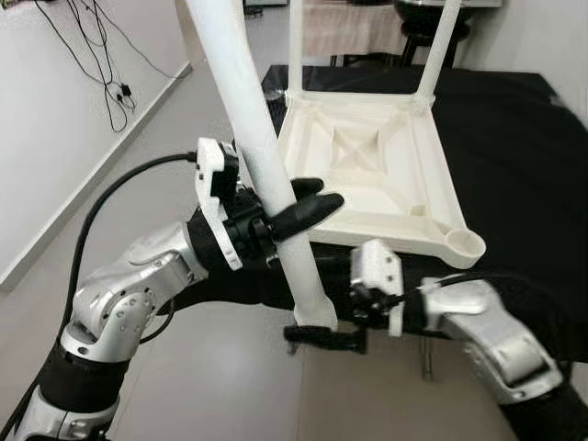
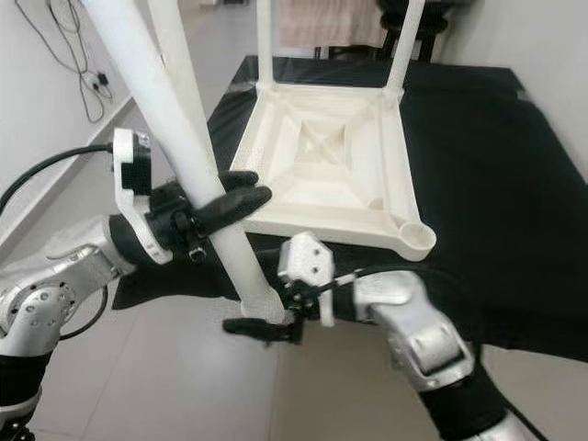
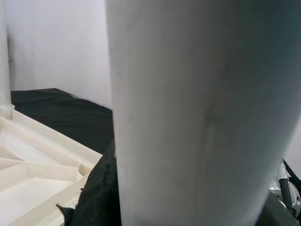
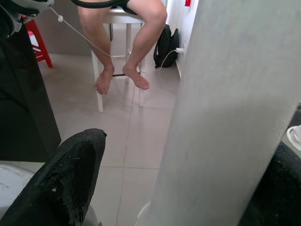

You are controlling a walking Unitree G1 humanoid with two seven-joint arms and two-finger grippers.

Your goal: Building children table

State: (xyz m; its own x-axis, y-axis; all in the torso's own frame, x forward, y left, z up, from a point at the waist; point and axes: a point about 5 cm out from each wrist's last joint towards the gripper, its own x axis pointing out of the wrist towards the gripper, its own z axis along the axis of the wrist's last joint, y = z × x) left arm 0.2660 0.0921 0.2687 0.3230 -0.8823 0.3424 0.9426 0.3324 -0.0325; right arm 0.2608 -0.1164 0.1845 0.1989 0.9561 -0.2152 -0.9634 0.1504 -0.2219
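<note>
The long white plastic table leg (image 1: 260, 156) stood nearly upright but tilted, its top leaning away to the robot's left and its lower end reaching down off the near edge of the black-draped surface (image 1: 514, 165). The left claw (image 1: 299, 212) was clamped round the leg's middle, black fingers wrapped across it. The right claw (image 1: 323, 337) sat just below at the leg's foot, and whether it gripped or merely touched could not be told.

The upturned white plastic tabletop (image 1: 367, 175) lay on the surface ahead and to the right of both claws, two legs already standing at its far corners. Its open round socket (image 1: 464, 244) at the near right corner lay nearer the right arm. Judging from this, the leg needed swinging rightward and forward, its foot brought over that socket.
</note>
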